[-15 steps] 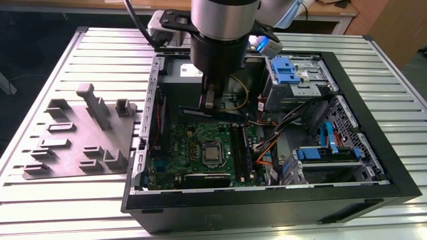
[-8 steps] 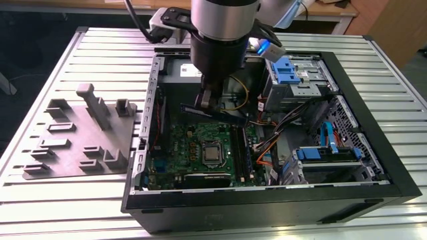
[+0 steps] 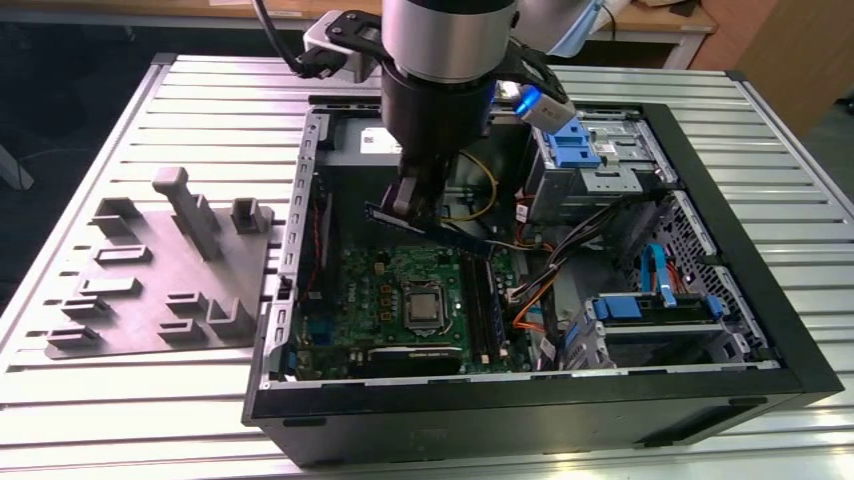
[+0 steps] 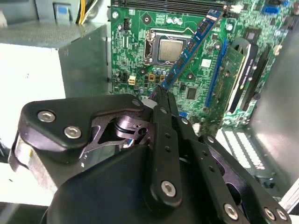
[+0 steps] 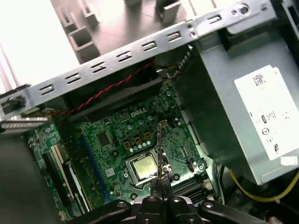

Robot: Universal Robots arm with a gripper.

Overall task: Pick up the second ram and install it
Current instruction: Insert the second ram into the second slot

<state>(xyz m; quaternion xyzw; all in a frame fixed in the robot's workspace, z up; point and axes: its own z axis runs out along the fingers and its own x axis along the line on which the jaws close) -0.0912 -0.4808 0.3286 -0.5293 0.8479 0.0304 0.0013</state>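
My gripper [image 3: 407, 203] is shut on the second ram [image 3: 454, 238], a slim dark stick held tilted in the air inside the open computer case [image 3: 747, 290]. It hangs above the green motherboard [image 3: 360, 290], over the area between the processor socket [image 3: 424, 306] and the long black memory slots [image 3: 489, 300]. In the second wrist view the second ram [image 4: 191, 44] sticks out slanted from my gripper [image 4: 163, 93] above the socket [image 4: 169, 49]. In the first wrist view the second ram [image 5: 160, 144] shows edge-on, rising from my gripper [image 5: 161, 186] over the board.
A grey plastic holder tray [image 3: 160, 270] with upright posts lies on the slatted table at the exterior view's left. The power supply [image 5: 247, 102], blue drive cages [image 3: 587, 150] and bundled cables [image 3: 534, 300] crowd the case around the board.
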